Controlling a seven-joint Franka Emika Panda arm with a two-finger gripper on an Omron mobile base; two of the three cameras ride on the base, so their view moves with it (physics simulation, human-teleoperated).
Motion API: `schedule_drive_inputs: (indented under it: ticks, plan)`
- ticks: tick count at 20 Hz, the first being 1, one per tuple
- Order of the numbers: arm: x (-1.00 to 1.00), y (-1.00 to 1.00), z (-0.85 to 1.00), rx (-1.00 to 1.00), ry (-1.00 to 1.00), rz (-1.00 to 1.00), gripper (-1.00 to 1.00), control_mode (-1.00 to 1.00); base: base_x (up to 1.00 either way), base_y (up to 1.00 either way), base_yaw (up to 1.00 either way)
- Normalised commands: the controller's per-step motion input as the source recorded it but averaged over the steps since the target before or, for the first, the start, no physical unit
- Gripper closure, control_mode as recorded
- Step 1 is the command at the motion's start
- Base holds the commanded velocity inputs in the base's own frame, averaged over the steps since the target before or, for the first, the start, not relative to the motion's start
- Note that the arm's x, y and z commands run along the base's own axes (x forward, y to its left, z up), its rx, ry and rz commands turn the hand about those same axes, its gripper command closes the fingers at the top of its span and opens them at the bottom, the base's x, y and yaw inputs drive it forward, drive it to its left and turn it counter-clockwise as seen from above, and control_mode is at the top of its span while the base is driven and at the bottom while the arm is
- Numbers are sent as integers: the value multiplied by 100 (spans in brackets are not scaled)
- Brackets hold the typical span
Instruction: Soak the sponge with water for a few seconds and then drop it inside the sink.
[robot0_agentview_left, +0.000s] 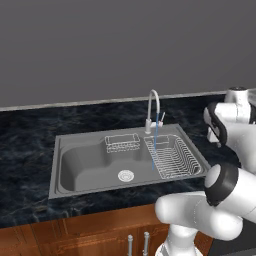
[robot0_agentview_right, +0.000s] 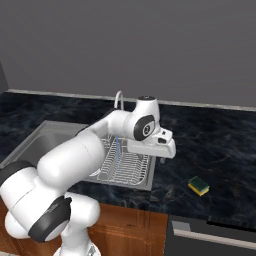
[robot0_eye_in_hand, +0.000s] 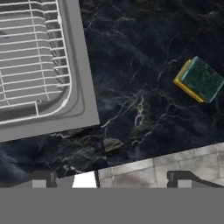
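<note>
in the left base view the sink (robot0_agentview_left: 80, 167) sits sunk into a dark marbled counter (robot0_agentview_left: 25, 135), a grey basin with a round drain (robot0_agentview_left: 125, 175) near its front. a small wire basket (robot0_agentview_left: 122, 143) hangs at the back rim, and a wire dish rack (robot0_agentview_left: 172, 157) fills the right part of the basin. the curved faucet (robot0_agentview_left: 153, 107) stands behind the rack, and the water (robot0_agentview_left: 154, 145) falls from its spout in a thin blue stream straight into the rack. the white arm rises at the lower right.

in the right base view the arm reaches forward over the right end of the sink, and the gripper (robot0_agentview_right: 162, 159) hangs above the counter just past the sink's right rim; its fingers are too small here to tell how they stand. the sponge (robot0_agentview_right: 198, 186) lies flat on the counter to the right of the sink, near the front edge, apart from the gripper.

in the hand view the two finger tips (robot0_eye_in_hand: 183, 179) rise well apart at the bottom with nothing between them, so the gripper is spread and empty. the sponge, green side up, lies at the right edge, on the dark stone. the rack and the sink's rim are at the upper left.
</note>
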Motion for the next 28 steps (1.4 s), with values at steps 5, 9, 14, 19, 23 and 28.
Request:
schedule_drive_inputs:
  ticks: [5,9,14,19,23,28]
  plan:
    - [9,-11,-6,-4,0,17,-100,-100,0,0,0]
    - [6,-16,-1,-2,0,25,-100,-100,0,0,0]
    - [1,-13,0,0,0,27,-100,-100,0,0,0]
    - [0,-12,0,0,0,26,-100,-100,0,0,0]
    - [3,-18,0,0,3,21,-100,-100,0,0,0]
    - [14,-26,-3,0,14,9,-100,-100,0,0,0]
